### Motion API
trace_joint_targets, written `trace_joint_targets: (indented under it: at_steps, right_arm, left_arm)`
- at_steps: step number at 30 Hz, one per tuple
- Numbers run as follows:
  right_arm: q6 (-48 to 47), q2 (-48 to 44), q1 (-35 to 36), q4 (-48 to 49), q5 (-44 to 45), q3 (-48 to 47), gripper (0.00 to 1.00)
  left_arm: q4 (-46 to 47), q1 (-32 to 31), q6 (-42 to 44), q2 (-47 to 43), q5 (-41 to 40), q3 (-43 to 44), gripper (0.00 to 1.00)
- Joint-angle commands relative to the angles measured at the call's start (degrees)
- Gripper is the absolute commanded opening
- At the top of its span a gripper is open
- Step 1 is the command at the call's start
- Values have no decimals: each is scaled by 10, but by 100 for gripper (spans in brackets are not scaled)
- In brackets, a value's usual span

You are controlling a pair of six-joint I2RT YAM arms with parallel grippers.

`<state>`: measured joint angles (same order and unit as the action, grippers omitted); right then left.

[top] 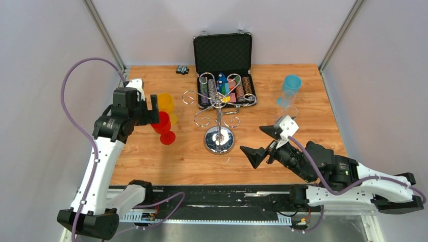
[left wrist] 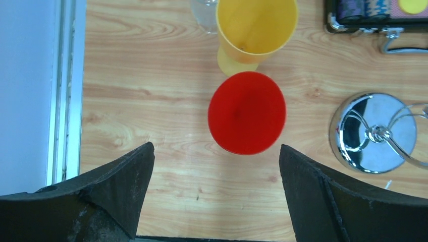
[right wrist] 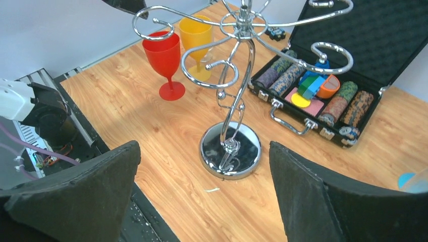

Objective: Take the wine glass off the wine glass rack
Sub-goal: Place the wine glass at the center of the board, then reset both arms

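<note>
One red wine glass (right wrist: pixel 162 53) | upright, bowl up | long axis vertical

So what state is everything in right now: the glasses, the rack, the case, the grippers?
Wine glass rack: upright, arms bare.
Red wine glass: upright on the table, free.
Yellow wine glass: upright beside it.
Chip case: lid open.
Left gripper: open, over the red wine glass.
Right gripper: open, holding nothing.

Wooden table (top: pixel 151 161), chrome rack (top: pixel 219 139), red glass (top: pixel 166 132), chip case (top: pixel 222 53)
</note>
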<state>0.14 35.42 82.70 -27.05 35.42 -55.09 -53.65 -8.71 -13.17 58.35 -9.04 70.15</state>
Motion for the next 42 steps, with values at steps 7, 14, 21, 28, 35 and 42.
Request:
trace_joint_targets:
  at_steps: [7,14,21,28,35,42]
  right_arm:
    - [186,-20,2,-142,69,-20,100]
    - [270,-37,2,-201,68,-31,100]
    - [312,-11,2,-217,66,-32,100]
    - [351,27,2,-226,62,-37,100]
    - [369,26,2,-231,85,-10,100]
    - [411,-26,2,-244,101,8,100]
  left_arm:
    - [73,-34,25,-100,122,-52,100]
    - [114,-35,13,-170,250,-98,100]
    - [154,-35,-13,-202,329,-139,100]
    - [210,-35,-36,-219,384,-183,100]
    - [236,-35,-55,-238,429,-205,100]
    - [247,-35,-75,-253,451,-226,100]
